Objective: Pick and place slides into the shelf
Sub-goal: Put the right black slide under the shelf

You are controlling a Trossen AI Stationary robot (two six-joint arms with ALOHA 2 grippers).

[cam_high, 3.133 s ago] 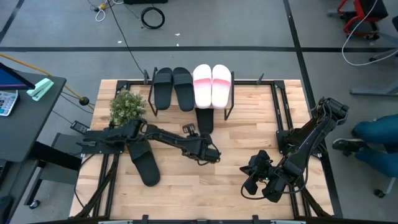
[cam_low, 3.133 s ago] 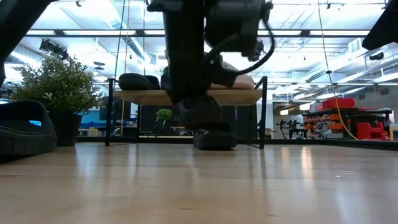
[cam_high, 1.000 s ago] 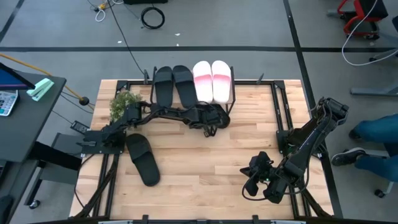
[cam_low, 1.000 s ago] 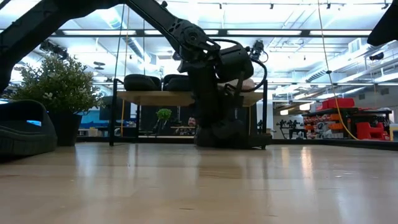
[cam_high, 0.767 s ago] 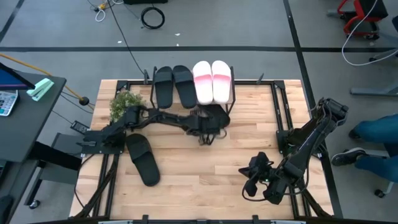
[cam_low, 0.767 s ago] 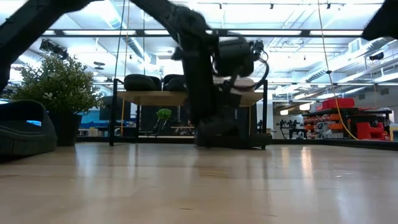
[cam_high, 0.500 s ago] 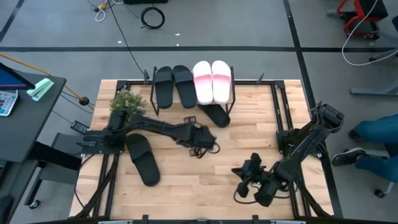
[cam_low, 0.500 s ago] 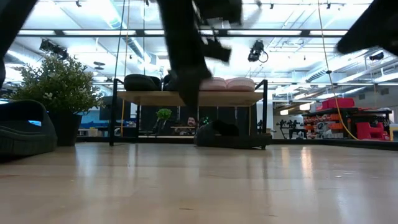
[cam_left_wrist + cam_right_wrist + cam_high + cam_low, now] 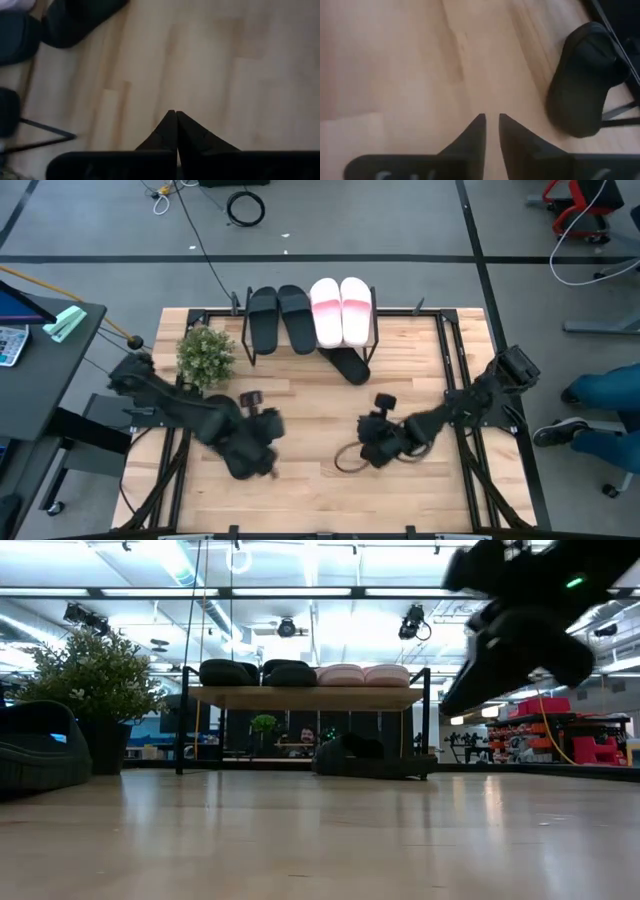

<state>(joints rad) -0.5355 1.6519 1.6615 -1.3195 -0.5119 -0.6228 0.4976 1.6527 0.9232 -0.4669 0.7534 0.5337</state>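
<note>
Far left: potted plant (image 9: 205, 352) on the table (image 9: 420, 360), just left of the shelf (image 9: 375, 330).

Left-near: left gripper (image 9: 262, 428) hovering over a loose black slide (image 9: 238, 461) lying flat on the table; fingertips (image 9: 172, 125) pressed together, holding nothing. Most of that slide hidden under the arm.

Shelf top, left to right: two black slides (image 9: 278, 320), then the pink-and-white pair (image 9: 341, 311), all side by side, toes toward the far edge. Four stowed.

Just near the shelf's right end: another black slide (image 9: 349, 364) on the table, angled, partly tucked under the shelf edge. Looks not fully seated.

Right of centre: right gripper (image 9: 378, 438) low over bare table, near that angled slide but apart from it; jaws a narrow slit apart, empty.

Likely step: between picks, two black slides left. Next move calls for drawing the left arm back, leaving the loose slide there, while the right gripper goes to the angled slide at the shelf.
</note>
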